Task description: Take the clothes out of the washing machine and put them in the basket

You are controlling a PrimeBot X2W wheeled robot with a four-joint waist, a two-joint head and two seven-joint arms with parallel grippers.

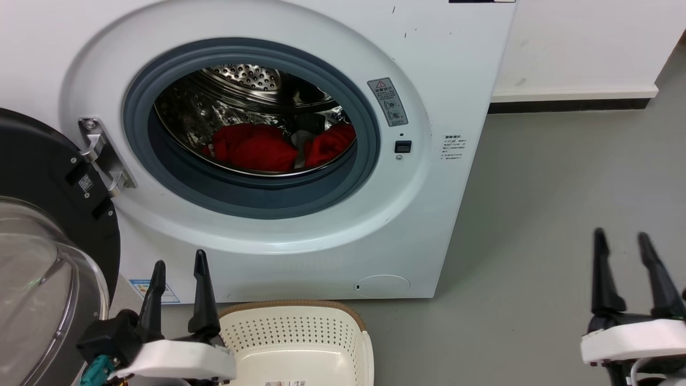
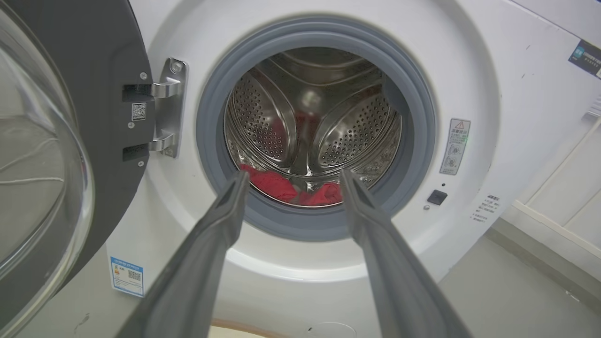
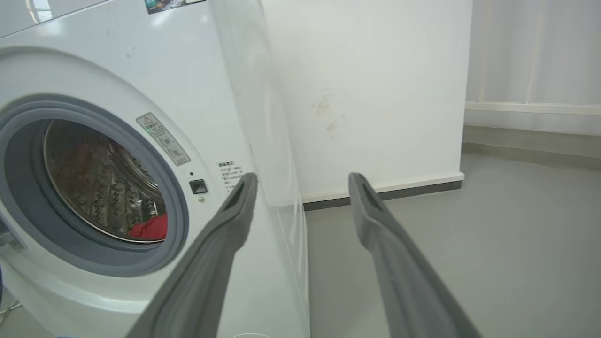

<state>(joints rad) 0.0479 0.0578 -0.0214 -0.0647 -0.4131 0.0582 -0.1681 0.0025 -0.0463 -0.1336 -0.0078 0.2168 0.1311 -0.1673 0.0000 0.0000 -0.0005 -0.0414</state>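
The white washing machine (image 1: 439, 69) stands before me with its porthole open. Red clothes (image 1: 257, 147) lie on the bottom of the steel drum, with a whitish-grey piece (image 1: 303, 140) between two red heaps; the clothes (image 2: 274, 184) also show low in the drum in the left wrist view, and a red edge (image 3: 150, 228) in the right wrist view. The cream basket (image 1: 300, 343) sits on the floor below the porthole. My left gripper (image 1: 179, 262) is open, just left of the basket, fingers pointing at the machine. My right gripper (image 1: 621, 238) is open over bare floor, right of the machine.
The black-framed glass door (image 1: 37, 257) is swung open at the left, close beside my left gripper. Grey floor (image 1: 536, 214) stretches to the right of the machine, bounded by a white wall (image 1: 584, 48) with a dark skirting strip.
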